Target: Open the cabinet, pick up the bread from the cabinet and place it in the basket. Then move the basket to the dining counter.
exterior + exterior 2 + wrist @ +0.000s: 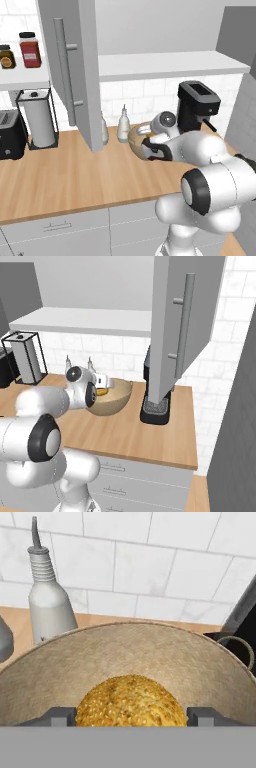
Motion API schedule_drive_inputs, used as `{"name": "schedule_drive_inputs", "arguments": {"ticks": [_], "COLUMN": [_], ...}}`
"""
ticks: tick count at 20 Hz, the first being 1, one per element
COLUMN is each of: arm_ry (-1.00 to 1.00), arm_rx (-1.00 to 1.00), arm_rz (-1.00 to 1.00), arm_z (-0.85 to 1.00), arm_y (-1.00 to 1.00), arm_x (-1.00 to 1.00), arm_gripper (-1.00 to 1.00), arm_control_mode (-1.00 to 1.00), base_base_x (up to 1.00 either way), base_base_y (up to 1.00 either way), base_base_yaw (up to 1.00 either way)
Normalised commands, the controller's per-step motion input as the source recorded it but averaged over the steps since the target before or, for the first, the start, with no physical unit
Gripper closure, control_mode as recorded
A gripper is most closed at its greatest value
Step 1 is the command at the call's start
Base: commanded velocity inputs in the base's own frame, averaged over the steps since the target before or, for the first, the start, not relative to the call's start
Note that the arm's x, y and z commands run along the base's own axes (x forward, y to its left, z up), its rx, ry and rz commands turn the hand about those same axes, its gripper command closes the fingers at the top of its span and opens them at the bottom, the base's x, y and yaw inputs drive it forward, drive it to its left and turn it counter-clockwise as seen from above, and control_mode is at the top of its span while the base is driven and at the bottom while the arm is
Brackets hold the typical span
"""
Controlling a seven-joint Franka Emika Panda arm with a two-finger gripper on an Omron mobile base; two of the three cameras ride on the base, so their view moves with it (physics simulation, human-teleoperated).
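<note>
Already the cabinet (75,75) door stands open; the bread (131,702) sits between the spread tips of the claw (131,716), inside the basket (200,662), lower centre; release and transfer to the dining counter remain.

Cabinet (75,75) door open, arm over basket (137,140) on counter (75,175), w/ bottle (123,125) beside
</note>
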Motion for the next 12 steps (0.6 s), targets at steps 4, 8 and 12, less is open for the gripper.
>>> {"name": "schedule_drive_inputs", "arguments": {"ticks": [4,8,12], "arm_ry": [0.05,0.02,0.0], "arm_rx": [0.0,0.0,0.0], "arm_rz": [0.0,0.0,0.0], "arm_z": [-0.38,-0.41,-0.35], "arm_y": [-0.01,-0.07,-0.05], "arm_x": [0.38,0.31,0.18], "arm_gripper": [1.0,1.0,1.0], "arm_control_mode": [-1.0,-1.0,-1.0], "base_base_x": [0.0,0.0,0.0], "base_base_y": [0.0,0.0,0.0], "base_base_yaw": [0.0,0.0,0.0]}}
